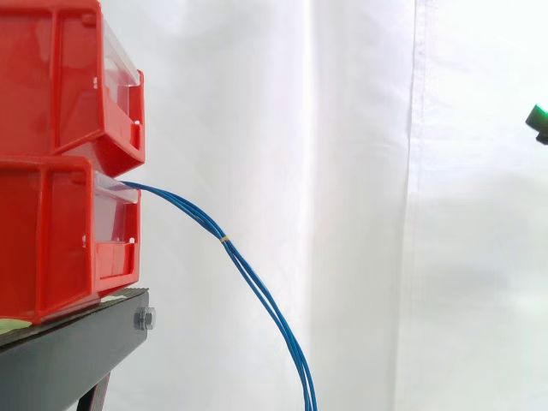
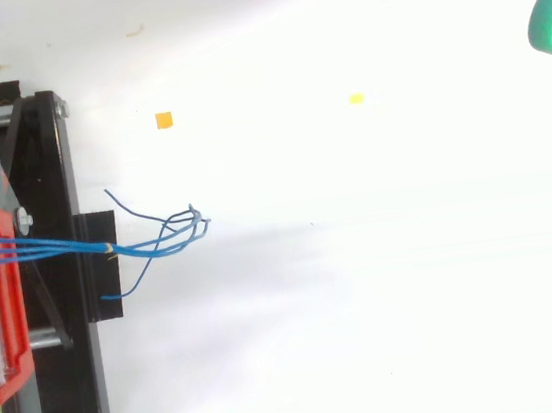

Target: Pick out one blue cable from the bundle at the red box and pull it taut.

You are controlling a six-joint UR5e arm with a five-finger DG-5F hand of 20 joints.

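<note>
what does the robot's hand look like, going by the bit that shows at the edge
Little of the hand is in frame. From the side, at the right edge, it is a bright green glowing pad set on a dark, near-black part. From above, in the upper right corner, the pad looks teal-green, smooth and rounded. No markings can be made out on it.

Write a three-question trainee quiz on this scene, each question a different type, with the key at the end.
1. True or false: the hand touches the blue cables.
2. From the lower red bin, the cables run: A upward, B level, C arching down.
3. Fill in: partway along, a pale ____ binds the cables together.
Key: 1 false, they are well apart; 2 C; 3 tie.
</note>
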